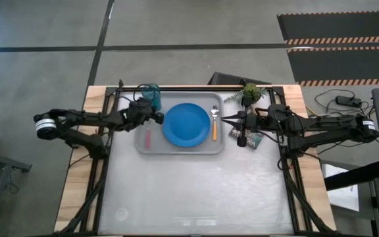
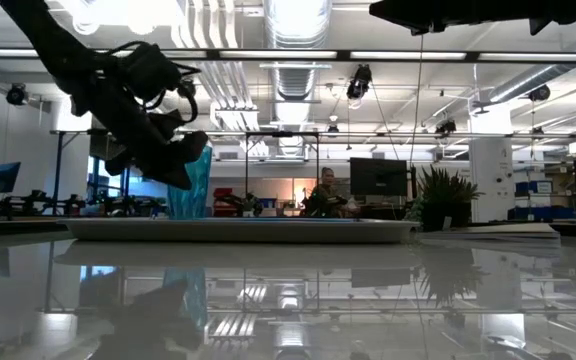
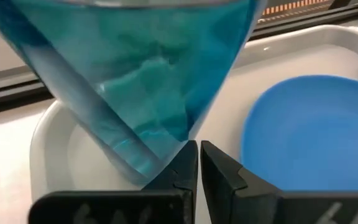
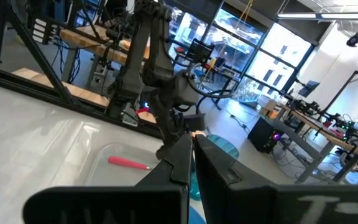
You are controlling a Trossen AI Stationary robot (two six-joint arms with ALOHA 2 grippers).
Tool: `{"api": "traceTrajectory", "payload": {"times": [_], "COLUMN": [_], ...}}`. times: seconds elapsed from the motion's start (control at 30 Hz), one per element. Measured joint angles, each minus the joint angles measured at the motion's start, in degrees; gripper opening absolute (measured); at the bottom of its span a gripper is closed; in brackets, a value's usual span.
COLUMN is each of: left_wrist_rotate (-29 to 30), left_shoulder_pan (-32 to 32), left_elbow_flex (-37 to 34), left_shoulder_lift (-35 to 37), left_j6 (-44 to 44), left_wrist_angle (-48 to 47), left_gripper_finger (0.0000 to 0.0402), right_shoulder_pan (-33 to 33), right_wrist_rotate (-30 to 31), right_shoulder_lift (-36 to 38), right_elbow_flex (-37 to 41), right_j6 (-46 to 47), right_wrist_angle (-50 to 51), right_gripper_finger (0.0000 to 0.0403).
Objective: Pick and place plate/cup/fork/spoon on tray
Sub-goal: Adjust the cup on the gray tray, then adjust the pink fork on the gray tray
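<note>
The light-grey tray (image 1: 176, 151) lies at the table's far middle. The blue plate (image 1: 187, 124) sits in its centre. The orange-handled spoon (image 1: 214, 126) lies on the tray to the plate's right, and the pink-handled fork (image 1: 148, 138) to its left. The teal cup (image 1: 152, 94) stands upright in the tray's far left corner. My left gripper (image 3: 199, 157) is shut, with its tips by the cup's base (image 3: 148, 155) and nothing between them. My right gripper (image 1: 232, 120) hangs shut above the tray's right rim. My left gripper has its shut fingertips (image 3: 188, 155) right next to the lower wall of the cup (image 3: 166, 140). I cannot tell whether they touch it. The cup stands on the tray floor on its own base.
A small potted plant (image 1: 249, 94) stands past the tray's far right corner. A picture card (image 1: 254, 139) lies under the right arm. The near half of the table (image 1: 196, 197) is bare. A person (image 2: 323, 192) sits far behind the table.
</note>
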State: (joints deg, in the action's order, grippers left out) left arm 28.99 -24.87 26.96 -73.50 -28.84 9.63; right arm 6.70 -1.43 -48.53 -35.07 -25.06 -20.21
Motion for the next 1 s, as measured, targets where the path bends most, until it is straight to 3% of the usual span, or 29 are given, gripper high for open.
{"api": "traceTrajectory", "payload": {"times": [0.23, 0.43, 0.73, 1.0], "left_wrist_rotate": [2.0, 2.4, -11.8, -22.0], "left_shoulder_pan": [-1.7, -1.6, 0.2, 5.2], "left_elbow_flex": [0.0, 0.1, -0.5, -5.5], "left_shoulder_lift": [-2.5, -0.4, 13.4, 26.8], "left_j6": [0.8, 2.7, 3.9, 4.0], "left_wrist_angle": [2.4, 1.6, -4.3, -5.2], "left_gripper_finger": [0.0001, 0.0001, 0.0001, 0.0001], "right_shoulder_pan": [0.0, 0.0, 2.4, 4.2], "right_wrist_rotate": [0.0, 0.0, 0.1, 0.0], "right_shoulder_lift": [0.0, 0.0, -5.2, -20.3], "right_elbow_flex": [0.0, 0.0, -3.5, -19.0], "right_j6": [0.0, 1.3, 15.3, 21.8], "right_wrist_angle": [0.0, 0.2, 1.0, 5.4], "right_gripper_finger": [0.0009, 0.0009, 0.0009, 0.0009]}}
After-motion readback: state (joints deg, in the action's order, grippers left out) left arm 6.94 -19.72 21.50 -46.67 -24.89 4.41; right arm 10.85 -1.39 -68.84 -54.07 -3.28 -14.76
